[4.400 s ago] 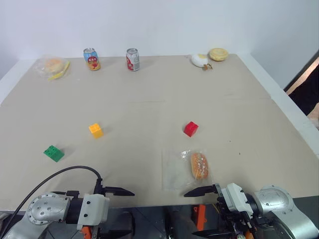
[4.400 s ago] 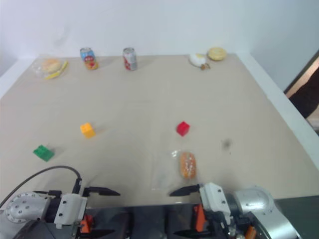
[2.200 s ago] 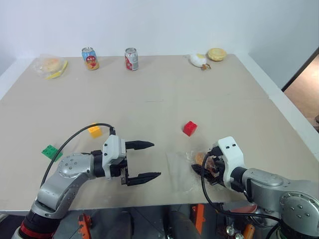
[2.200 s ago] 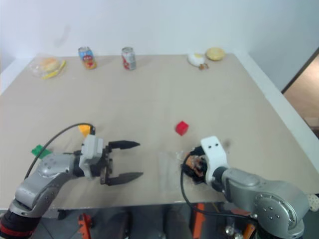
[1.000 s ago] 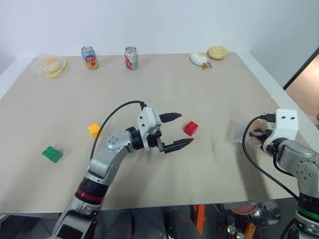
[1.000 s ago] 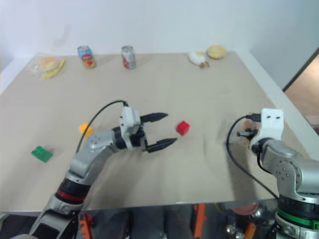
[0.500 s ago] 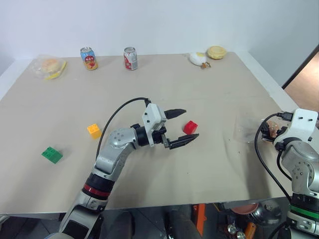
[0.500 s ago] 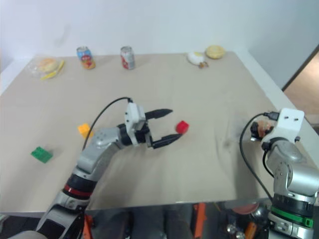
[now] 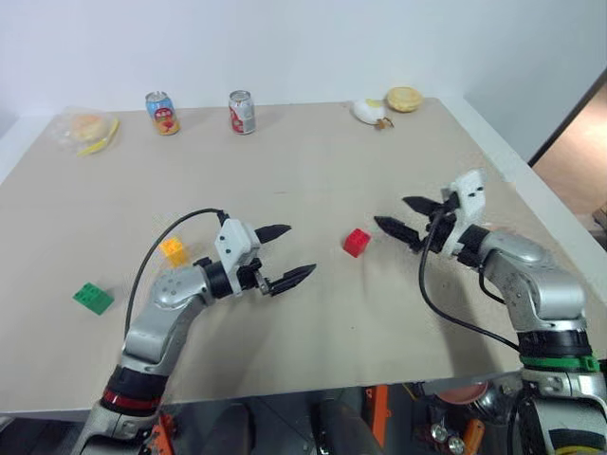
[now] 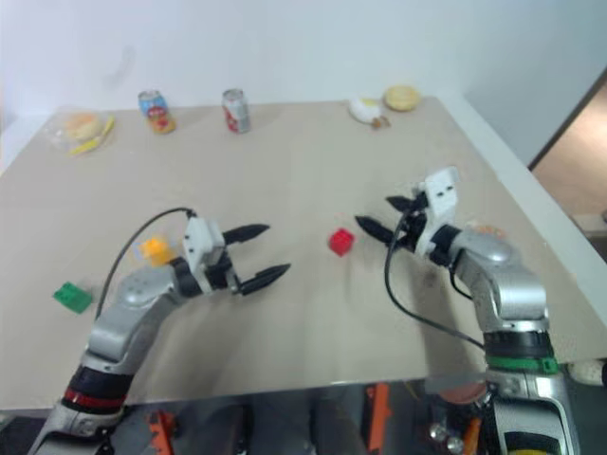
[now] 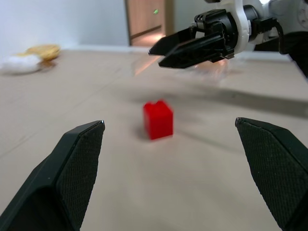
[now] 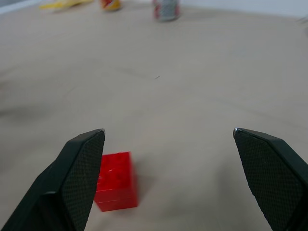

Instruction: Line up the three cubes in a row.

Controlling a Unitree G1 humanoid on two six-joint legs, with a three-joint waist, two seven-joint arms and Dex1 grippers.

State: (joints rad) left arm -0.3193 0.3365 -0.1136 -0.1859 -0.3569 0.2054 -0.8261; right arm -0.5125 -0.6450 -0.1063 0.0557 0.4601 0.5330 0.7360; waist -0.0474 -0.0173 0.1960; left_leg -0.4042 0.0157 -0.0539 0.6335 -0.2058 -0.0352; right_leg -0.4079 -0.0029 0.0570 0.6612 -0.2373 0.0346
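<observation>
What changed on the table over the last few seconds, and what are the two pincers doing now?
The right pincer carried the wrapped bun from the near edge off to the right, let it go, and swung in, open, beside the red cube. The left pincer, open, reached toward that cube, then drew back leftward. Red, yellow cube and green cube stayed put.

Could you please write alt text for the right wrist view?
The open right gripper points at a red cube on the tan table, the cube near one fingertip and not gripped. Two drink cans stand far behind.
</observation>
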